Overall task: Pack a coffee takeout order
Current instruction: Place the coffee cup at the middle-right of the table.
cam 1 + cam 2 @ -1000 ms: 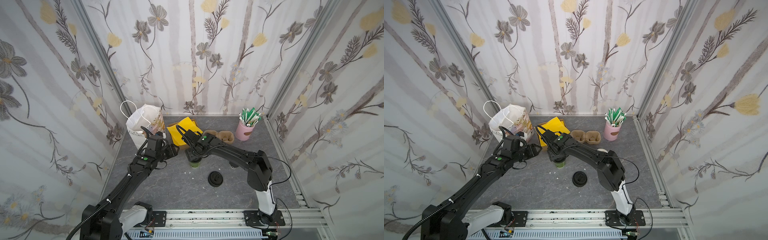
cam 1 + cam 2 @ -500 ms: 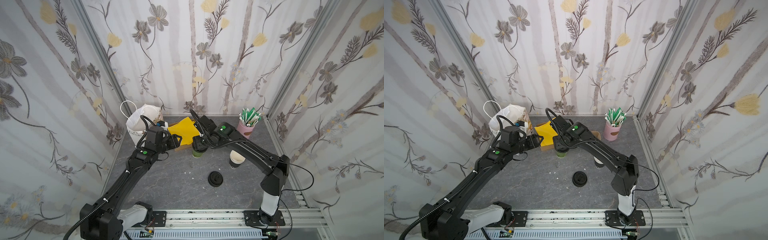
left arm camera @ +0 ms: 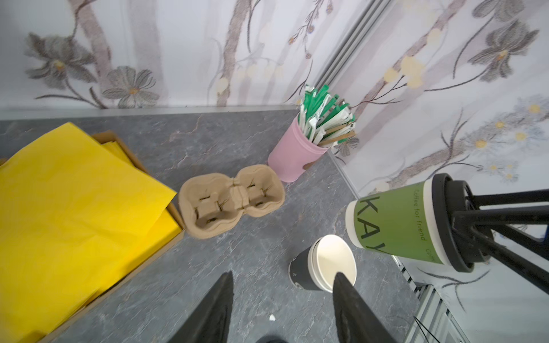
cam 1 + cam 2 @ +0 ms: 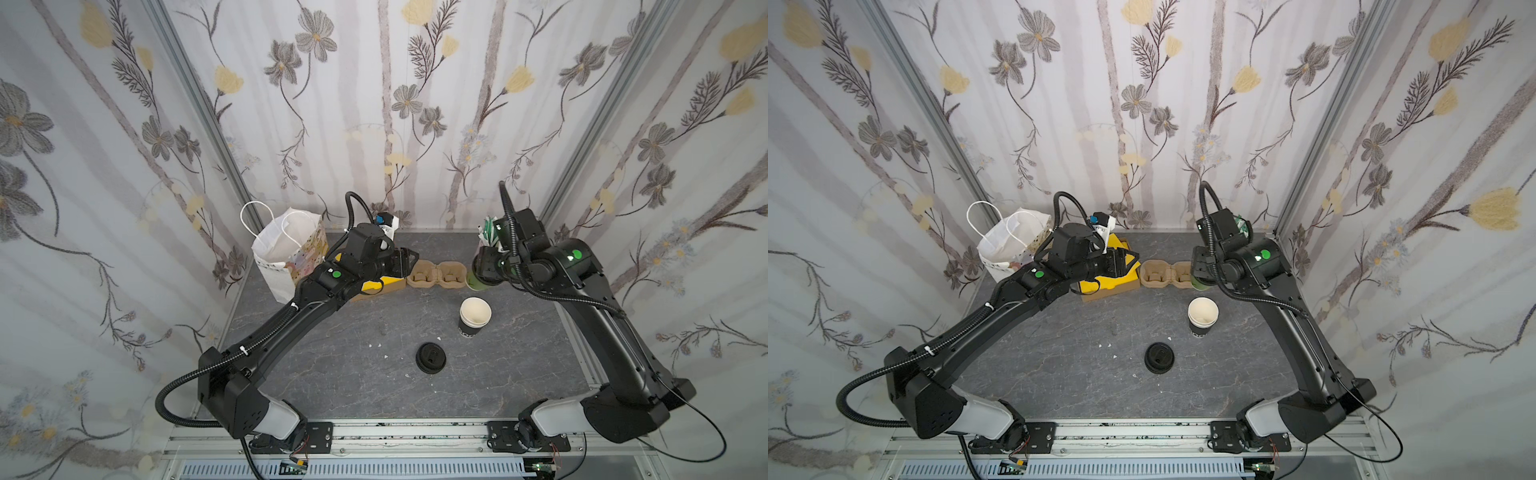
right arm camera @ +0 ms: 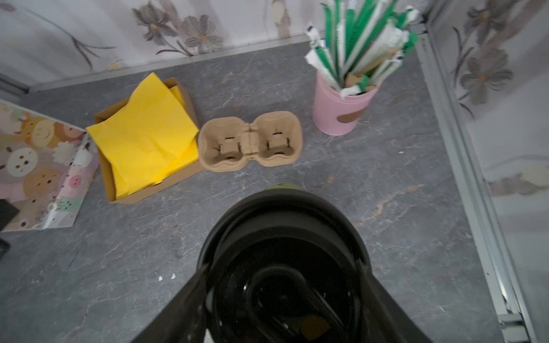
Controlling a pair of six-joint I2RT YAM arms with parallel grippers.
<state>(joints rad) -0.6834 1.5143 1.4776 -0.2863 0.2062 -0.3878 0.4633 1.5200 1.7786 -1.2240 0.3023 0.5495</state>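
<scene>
My right gripper [image 5: 282,297] clamps the round black plastic lid [image 5: 282,231] of the small green paper cup [image 3: 395,221]. I've swung it from mid-table to beside the brown pulp carrier [image 5: 250,141]. Left gripper [image 3: 282,285] open, empty. Carrying the cup farther right looks next.

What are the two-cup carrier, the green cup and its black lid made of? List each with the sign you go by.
The carrier looks like moulded paper pulp: matte tan, fibrous, with soft rounded edges. The green cup looks like paper: a smooth printed wall with pale bands at both ends. The lid is probably plastic: black, slightly glossy, with crisply moulded rings.
</scene>
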